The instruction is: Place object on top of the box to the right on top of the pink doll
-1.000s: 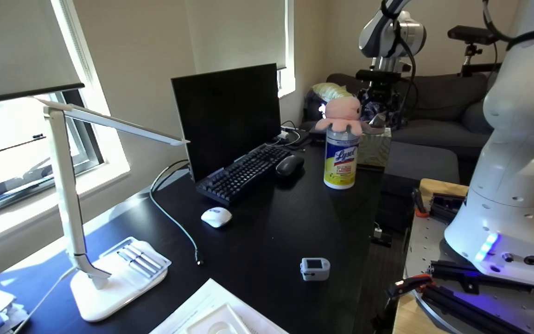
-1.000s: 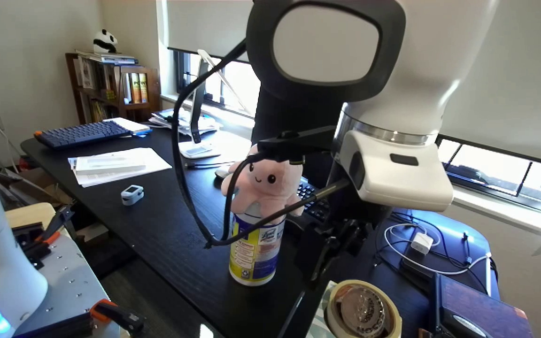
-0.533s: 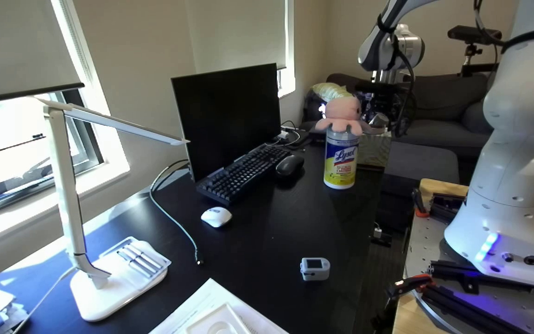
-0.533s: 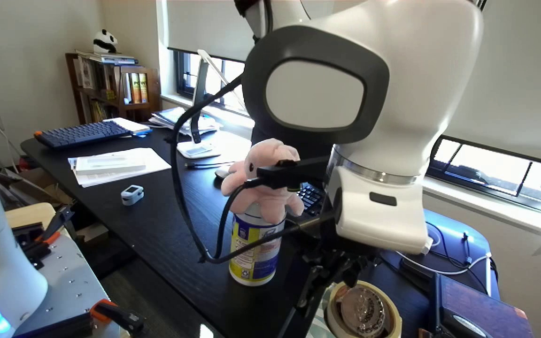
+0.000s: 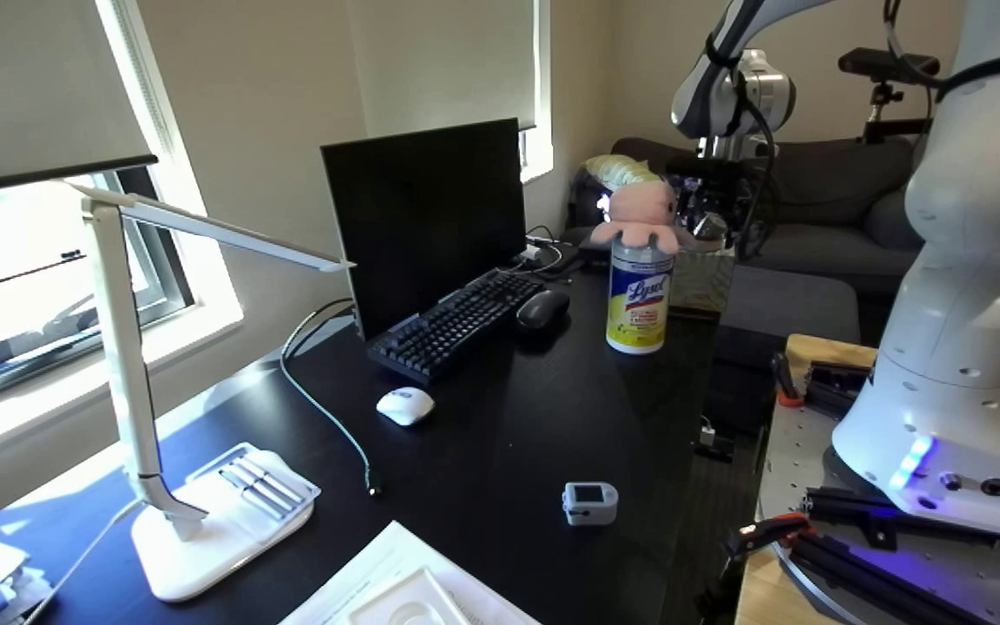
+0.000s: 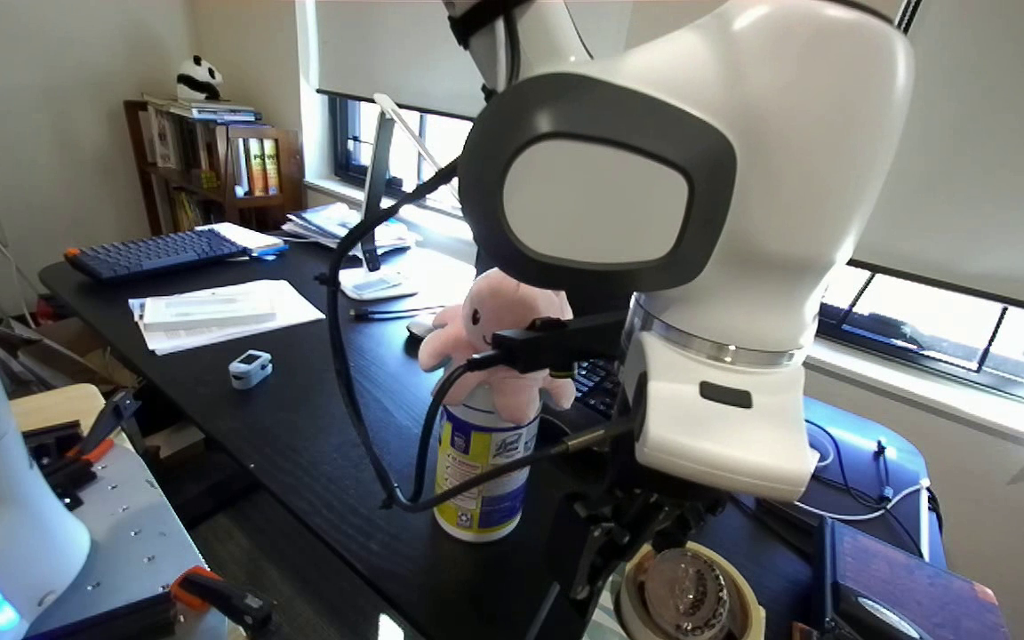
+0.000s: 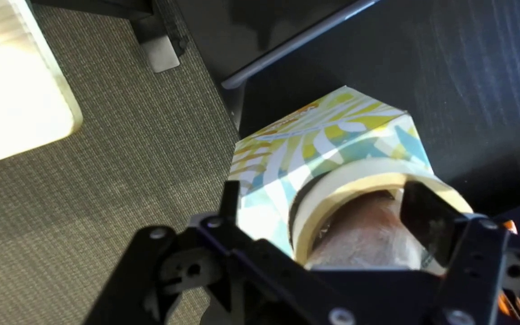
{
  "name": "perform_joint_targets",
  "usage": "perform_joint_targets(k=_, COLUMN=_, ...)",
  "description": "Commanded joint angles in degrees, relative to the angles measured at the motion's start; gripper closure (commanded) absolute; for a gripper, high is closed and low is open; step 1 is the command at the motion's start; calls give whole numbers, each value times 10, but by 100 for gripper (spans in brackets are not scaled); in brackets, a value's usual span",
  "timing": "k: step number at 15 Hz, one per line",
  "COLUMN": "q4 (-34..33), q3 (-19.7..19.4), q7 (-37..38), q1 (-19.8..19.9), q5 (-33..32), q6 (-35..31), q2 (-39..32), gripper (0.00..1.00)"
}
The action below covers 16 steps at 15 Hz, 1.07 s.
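Observation:
The pink doll (image 5: 641, 204) is a plush octopus sitting on the white-and-yellow canister (image 5: 639, 304); an exterior view also shows the doll (image 6: 505, 304) partly behind the wrist camera. The box (image 5: 700, 285) stands behind the canister; in the wrist view the box (image 7: 305, 140) has a coloured leaf pattern. A cream tape roll (image 7: 332, 192) lies on the box; the roll (image 6: 746, 600) also shows in an exterior view. My gripper (image 7: 325, 198) is open at the roll, left finger outside the ring, right finger over its opening. I cannot tell whether the fingers touch it.
The monitor (image 5: 426, 226), black keyboard (image 5: 457, 321) and black mouse (image 5: 542, 310) stand along the desk. The canister stands close beside my arm. A dark brown box (image 6: 912, 569) and white cables (image 6: 796, 458) lie near the tape roll. The desk edge (image 7: 237, 108) runs beside the box.
My gripper has come down toward the tape roll, quickly first and then only slightly. The roll and box seem shifted a very little. The pink doll and canister have not moved.

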<state>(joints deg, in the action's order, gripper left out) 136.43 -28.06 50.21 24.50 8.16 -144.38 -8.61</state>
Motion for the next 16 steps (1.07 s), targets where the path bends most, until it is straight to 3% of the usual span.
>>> perform_joint_targets(k=1, q4=11, q3=0, q7=-7, q1=3, q5=20, q6=-19, q2=1, gripper=1)
perform_joint_targets(k=10, q4=27, q3=0, q7=-21, q1=14, q5=115, q6=-51, q2=24, gripper=0)
perform_joint_targets(k=16, q4=24, q3=3, q7=-19, q1=12, q5=126, q6=-46, q2=4, gripper=0)
